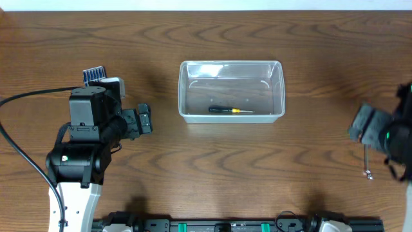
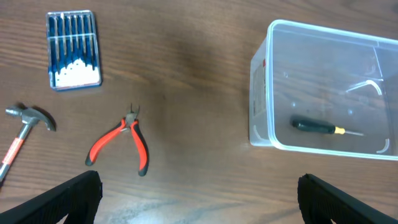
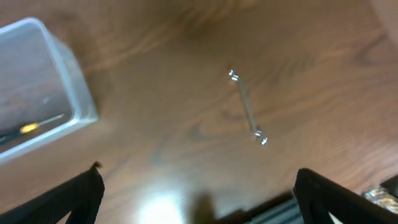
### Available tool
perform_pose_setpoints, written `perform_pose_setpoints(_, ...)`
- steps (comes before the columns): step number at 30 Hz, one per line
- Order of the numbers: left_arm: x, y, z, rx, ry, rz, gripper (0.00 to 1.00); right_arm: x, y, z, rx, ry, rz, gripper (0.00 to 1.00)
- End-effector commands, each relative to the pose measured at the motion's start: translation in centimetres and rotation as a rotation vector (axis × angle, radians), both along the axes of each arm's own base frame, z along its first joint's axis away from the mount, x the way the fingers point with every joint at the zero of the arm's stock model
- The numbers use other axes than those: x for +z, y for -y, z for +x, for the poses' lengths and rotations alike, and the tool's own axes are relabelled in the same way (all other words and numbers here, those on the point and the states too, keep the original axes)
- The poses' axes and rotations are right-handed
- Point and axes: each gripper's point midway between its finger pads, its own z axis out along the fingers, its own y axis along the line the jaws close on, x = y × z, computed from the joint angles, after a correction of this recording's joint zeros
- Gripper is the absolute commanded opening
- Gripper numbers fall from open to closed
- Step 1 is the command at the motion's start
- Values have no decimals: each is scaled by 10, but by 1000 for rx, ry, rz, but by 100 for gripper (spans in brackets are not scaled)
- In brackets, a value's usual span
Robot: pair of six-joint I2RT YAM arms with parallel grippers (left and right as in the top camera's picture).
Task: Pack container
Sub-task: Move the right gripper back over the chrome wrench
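The clear plastic container (image 1: 232, 90) stands at the table's middle back, with a black-and-yellow screwdriver (image 1: 224, 110) lying inside. It also shows in the left wrist view (image 2: 323, 74) and the right wrist view (image 3: 43, 87). My left gripper (image 2: 199, 199) is open and empty, above bare table left of the container. Red-handled pliers (image 2: 121, 140), a hammer (image 2: 25, 130) and a blue drill-bit case (image 2: 73, 50) lie to the left of it. My right gripper (image 3: 196, 199) is open and empty at the right side, above a silver wrench (image 3: 247, 107).
The wrench also shows in the overhead view (image 1: 367, 161) by the right arm. The blue case (image 1: 94, 75) peeks out behind the left arm. A black rail (image 1: 232, 225) runs along the front edge.
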Motion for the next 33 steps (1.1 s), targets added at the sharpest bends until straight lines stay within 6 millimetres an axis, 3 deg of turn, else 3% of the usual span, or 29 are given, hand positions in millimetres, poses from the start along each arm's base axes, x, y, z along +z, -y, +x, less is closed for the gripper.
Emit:
perform_pose_setpoints(1,8,-1,2,-11,22,15,98,-44,17,-7,45,-111,-61,99)
perform_pose_setpoints(8,8,-1,2,-11,22,15,99,-134,52,-3,17,-262,19,99)
perform_pose_setpoints(12,8,-1,2,-25,24,28,98,-165,67,6,55,-305,75,98)
perform_pose_setpoints(19,7,-1,0,-28,15,30,98,-202,98,24,-1,-338,107,98)
perform_pose_setpoints(26,6,-1,0,-30,12,32,98,-238,100,28,27,-422,159,99)
perform_pose_setpoints(33,6,-1,-1,-30,9,32,98,-246,116,30,74,-460,84,99)
